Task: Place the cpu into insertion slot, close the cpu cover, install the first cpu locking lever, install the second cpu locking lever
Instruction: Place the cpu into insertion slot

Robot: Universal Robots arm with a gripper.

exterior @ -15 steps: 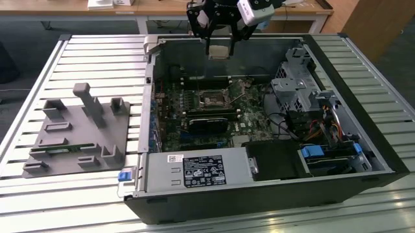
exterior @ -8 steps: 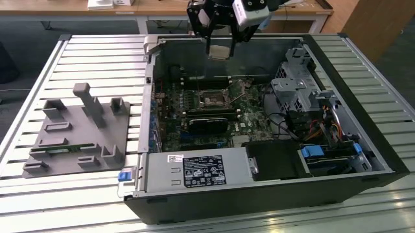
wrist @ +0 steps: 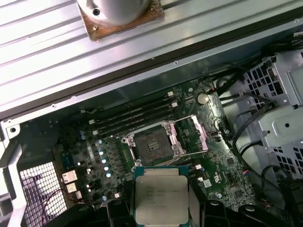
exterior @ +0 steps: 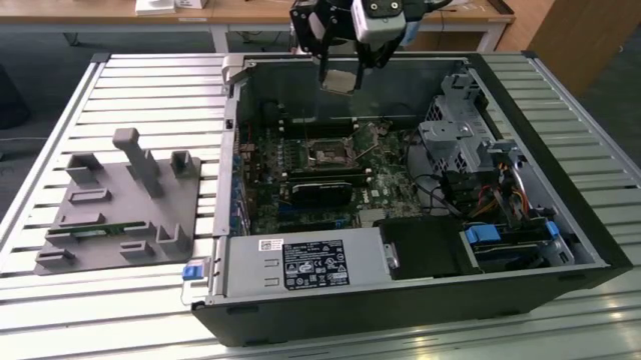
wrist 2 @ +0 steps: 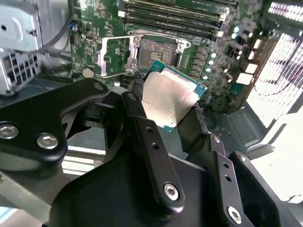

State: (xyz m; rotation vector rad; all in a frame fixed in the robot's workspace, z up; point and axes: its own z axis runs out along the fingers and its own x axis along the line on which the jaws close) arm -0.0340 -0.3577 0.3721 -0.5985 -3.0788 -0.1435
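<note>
**Gripper [wrist 2: 166, 94] held the cpu [wrist 2: 173, 101] over a bare insertion slot [wrist: 151, 144]**

Black jaws pinched the cpu by two opposite edges, above the open computer case [exterior: 401, 300]. On the green board [wrist: 99, 142] inside, the insertion slot lay uncovered, at about six o'clock from the chip in the exterior view. The cpu cover [wrist 2: 113, 56] stood open beside it. By my reading no step was finished: seating, closing and both lockings were all left. The case sat on a slatted metal table [exterior: 150, 82], with a grey fixture tray [exterior: 110, 210] at its nine o'clock. Wooden desks [exterior: 251, 11] stood at twelve.

Setting was a lab workshop: slatted aluminium workbench [exterior: 150, 82] bore opened black metal computer tower [exterior: 401, 307], grey plastic fixture tray [exterior: 100, 247]; pale wooden desks [exterior: 260, 10] stood behind.
</note>
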